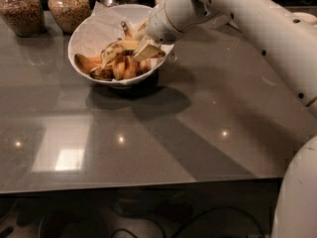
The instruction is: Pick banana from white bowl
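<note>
In the white bowl (86, 33), the gripper (144, 40) sits over the banana (114, 51), with orange-toned bananas (127, 67) crowding it. The gripper is shut. Grain jars (68, 6) stand behind.
</note>
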### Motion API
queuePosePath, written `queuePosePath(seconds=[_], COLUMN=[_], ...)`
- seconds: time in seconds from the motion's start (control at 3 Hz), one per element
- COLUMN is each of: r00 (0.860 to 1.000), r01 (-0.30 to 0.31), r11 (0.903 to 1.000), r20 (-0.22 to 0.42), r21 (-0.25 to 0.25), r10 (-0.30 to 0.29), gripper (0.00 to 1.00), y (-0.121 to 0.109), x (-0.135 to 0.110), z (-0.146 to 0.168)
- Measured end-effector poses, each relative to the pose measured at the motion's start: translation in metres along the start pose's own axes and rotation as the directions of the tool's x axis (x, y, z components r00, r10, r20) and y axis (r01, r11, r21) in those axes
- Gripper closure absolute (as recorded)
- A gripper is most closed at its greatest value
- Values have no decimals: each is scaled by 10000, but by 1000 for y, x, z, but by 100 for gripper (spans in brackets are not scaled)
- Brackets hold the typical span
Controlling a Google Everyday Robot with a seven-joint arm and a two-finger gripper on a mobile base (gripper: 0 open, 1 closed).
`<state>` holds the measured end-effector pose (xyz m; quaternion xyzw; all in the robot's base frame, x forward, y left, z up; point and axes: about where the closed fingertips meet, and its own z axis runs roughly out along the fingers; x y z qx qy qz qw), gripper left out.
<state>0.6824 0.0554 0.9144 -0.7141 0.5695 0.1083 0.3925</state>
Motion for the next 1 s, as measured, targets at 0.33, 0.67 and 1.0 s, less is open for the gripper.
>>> queuePosePath(seconds=[0.33,0.67,1.0], r00=[9998,9996,9984], r01=[149,210,-111], r11=[9992,9973,9972], r20=[134,186,565], r21=[365,707,741], r10=[-154,-223,69], gripper=[100,100,100], y=[-3,5,30], x=[-15,-27,-27], z=[-29,-76,-124])
